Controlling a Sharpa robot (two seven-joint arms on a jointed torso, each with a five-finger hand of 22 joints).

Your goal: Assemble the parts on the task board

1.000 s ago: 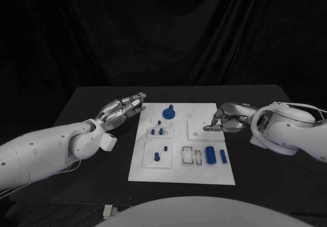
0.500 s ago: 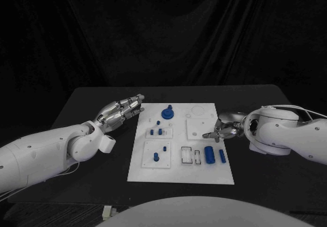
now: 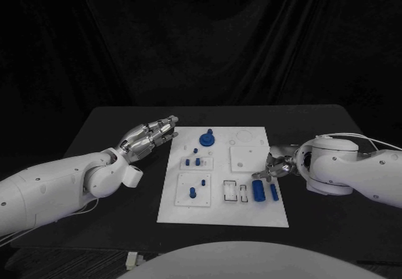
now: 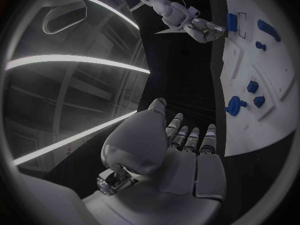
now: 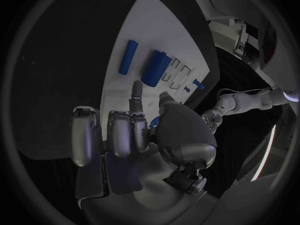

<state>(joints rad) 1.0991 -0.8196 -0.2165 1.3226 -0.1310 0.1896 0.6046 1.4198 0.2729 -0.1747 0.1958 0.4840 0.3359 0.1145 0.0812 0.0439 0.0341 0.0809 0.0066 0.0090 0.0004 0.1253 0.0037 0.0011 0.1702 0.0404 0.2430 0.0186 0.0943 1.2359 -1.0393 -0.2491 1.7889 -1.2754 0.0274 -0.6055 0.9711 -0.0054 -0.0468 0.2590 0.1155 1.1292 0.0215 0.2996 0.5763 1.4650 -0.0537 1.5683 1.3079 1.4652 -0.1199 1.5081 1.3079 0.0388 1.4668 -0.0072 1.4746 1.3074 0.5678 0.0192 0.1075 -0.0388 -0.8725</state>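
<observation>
White task board [image 3: 223, 218] in the middle of the black surface [image 3: 100, 125], blue parts [image 3: 259, 190] on it, left hand [image 3: 151, 135] just off its far-left edge, fingers straight and together, empty, right hand [image 3: 276, 165] at its right edge, above the parts, whether it holds anything unclear

The place reads as a robotics lab or test cell set up for recording. A matte black worktop [image 3: 109, 125] stands before a black cloth backdrop [image 3: 210, 52] hanging in folds at twelve o'clock, which closes off the surroundings. At the worktop's centre lies a flat white rectangular task board [image 3: 219, 215] with shallow raised panels and small blue plastic parts [image 3: 258, 190], a fixture made for assembly trials, not household use. The left wrist view shows long bright strip lights [image 4: 75, 60] on a high ceiling with exposed framing, which fits an industrial or laboratory hall.
</observation>
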